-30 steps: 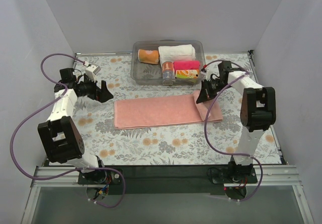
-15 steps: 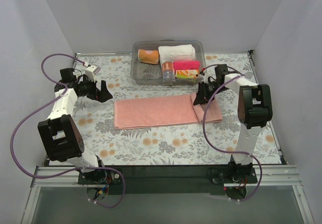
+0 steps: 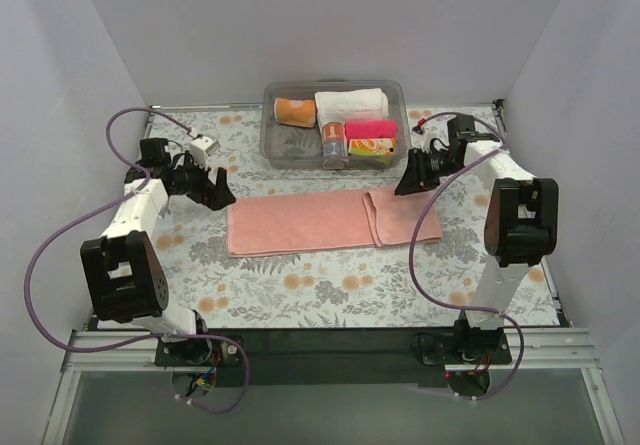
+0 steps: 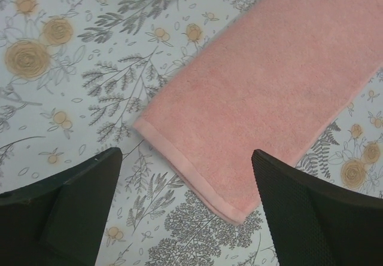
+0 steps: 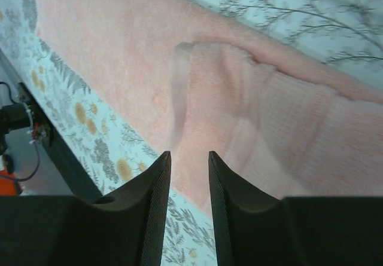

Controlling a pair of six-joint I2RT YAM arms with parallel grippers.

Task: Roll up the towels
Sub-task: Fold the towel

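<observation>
The salmon-pink towel (image 3: 300, 221) lies flat across the middle of the table. Its right end is folded back over itself (image 3: 400, 215). My left gripper (image 3: 217, 191) is open and empty, hovering over the towel's left far corner. That corner (image 4: 239, 209) shows between the open fingers in the left wrist view, where the gripper (image 4: 185, 155) stands above the towel (image 4: 269, 86). My right gripper (image 3: 408, 180) hangs above the folded end (image 5: 251, 116). Its jaws (image 5: 188, 155) stand a little apart with nothing between them. A small teal-red-white patterned cloth (image 3: 333, 143) stands rolled in the bin.
A clear plastic bin (image 3: 275, 140) at the back centre holds an orange roll (image 3: 295, 111), a white rolled towel (image 3: 350, 102), a hot-pink roll (image 3: 371, 128) and a bright patterned roll (image 3: 371, 146). White walls close in the floral table (image 3: 300, 285) on three sides.
The fold at the towel's right end now reaches further left. My right gripper has lifted back towards the right. My left gripper has moved right, closer to the towel's left corner.
</observation>
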